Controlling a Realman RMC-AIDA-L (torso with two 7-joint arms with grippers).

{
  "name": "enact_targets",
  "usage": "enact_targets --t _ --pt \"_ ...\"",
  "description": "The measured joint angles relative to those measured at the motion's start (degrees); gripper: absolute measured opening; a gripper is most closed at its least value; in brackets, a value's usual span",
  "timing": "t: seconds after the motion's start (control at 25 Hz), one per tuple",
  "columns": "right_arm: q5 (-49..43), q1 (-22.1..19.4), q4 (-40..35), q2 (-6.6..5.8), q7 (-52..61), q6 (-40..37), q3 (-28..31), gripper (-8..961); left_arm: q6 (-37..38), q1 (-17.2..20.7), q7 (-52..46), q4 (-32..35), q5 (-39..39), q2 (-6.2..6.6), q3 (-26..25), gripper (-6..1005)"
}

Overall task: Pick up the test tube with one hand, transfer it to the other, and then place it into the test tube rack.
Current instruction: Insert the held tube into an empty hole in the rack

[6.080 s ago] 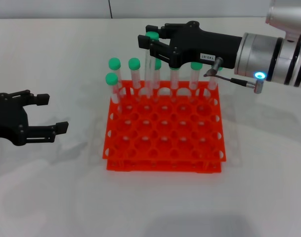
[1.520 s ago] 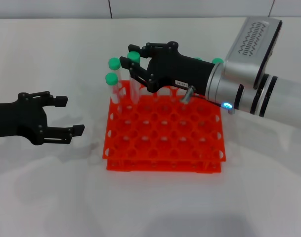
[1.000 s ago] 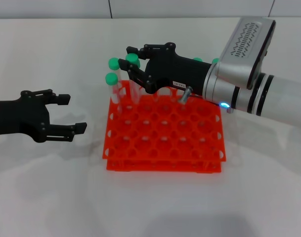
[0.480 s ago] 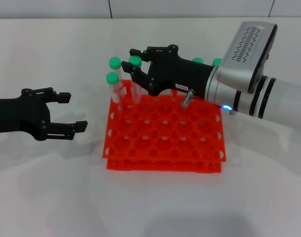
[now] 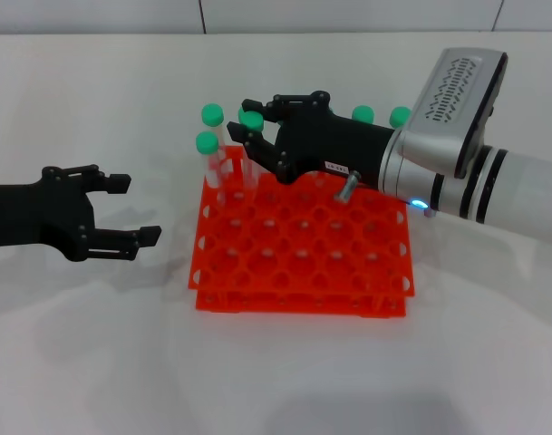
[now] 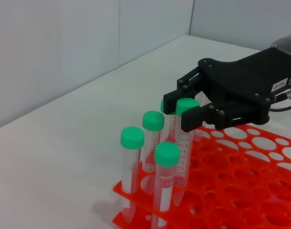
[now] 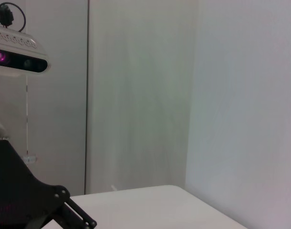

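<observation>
The orange-red test tube rack (image 5: 298, 263) sits mid-table and also shows in the left wrist view (image 6: 241, 191). My right gripper (image 5: 248, 122), black with a small white label, reaches over the rack's back left part. It is shut on the test tube (image 5: 251, 120) just under its green cap. The tube stands upright with its lower end down in the rack; the left wrist view shows the tube (image 6: 187, 107) between the right gripper's fingers (image 6: 193, 118). My left gripper (image 5: 132, 207), black and unlabelled, is open and empty to the left of the rack.
Other green-capped tubes stand in the rack's back rows: three at the left (image 5: 209, 115) (image 5: 206, 143) and others behind my right arm (image 5: 362, 114) (image 5: 400, 116). The rack's front rows have open holes. The right wrist view shows a wall, part of the table and part of my left gripper.
Six seconds ago my right gripper held the tube high above the rack. It has since lowered it, and in the last second drifted slightly right and down. The left gripper barely moved.
</observation>
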Motion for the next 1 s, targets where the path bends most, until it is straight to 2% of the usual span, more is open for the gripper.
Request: enact_targets --t 1.0 --pt "0.0 0.0 0.6 0.00 0.4 0.2 -0.8 268 0.0 -0.8 0.0 -0.8 0.0 0.01 0.0 893"
